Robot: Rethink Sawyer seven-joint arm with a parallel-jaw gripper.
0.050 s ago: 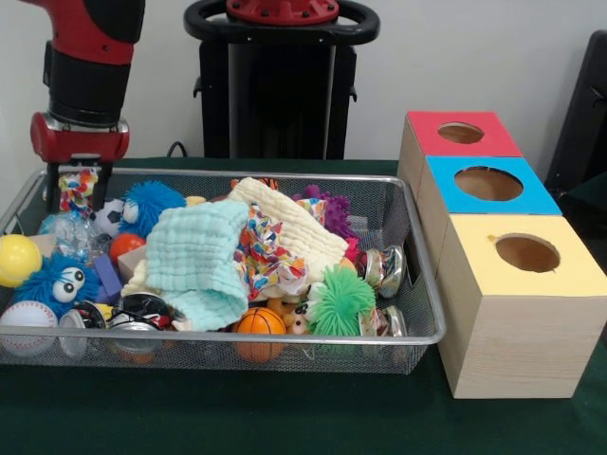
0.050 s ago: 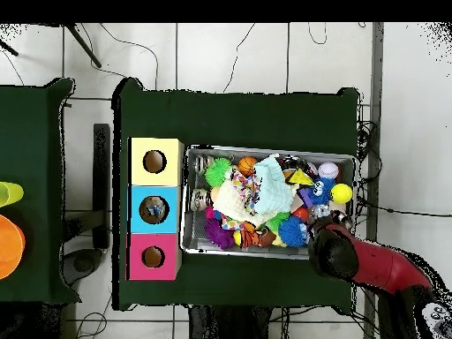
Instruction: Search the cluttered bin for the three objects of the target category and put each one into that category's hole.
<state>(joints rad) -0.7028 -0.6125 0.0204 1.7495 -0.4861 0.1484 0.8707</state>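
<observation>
A wire bin (image 1: pixel 417 334) is set on a desk covered in green cloth (image 1: pixel 285 417), packed with toys and cloths. The red and black arm (image 1: pixel 87 66) is lowered over the bin's far corner in the front view, and its claw (image 1: pixel 78 192) is seen at the rim there with a patterned, multicoloured piece of cloth (image 1: pixel 76 188) between its black fingers; the claw appears open around that cloth. In the overhead view the claw is hidden under the arm (image 2: pixel 353 256). A pale mint cloth (image 1: pixel 197 261) is draped over the middle of the bin, with a cream cloth (image 1: pixel 289 223) and a colourful patterned cloth (image 1: pixel 266 254) beside it. Two fuzzy blue balls (image 1: pixel 152 204) (image 1: pixel 57 280), a green spiky ball (image 1: pixel 340 299), a small basketball (image 1: pixel 260 322), a baseball (image 1: pixel 27 318) and a yellow ball (image 1: pixel 17 258) are scattered round them. Just beside the bin's short side three wooden boxes are lined up, each with a round hole on top: red (image 1: pixel 462 133), blue (image 1: pixel 488 183), yellow (image 1: pixel 526 253). Something small is seen inside the blue box's hole (image 2: pixel 154 210) from overhead.
</observation>
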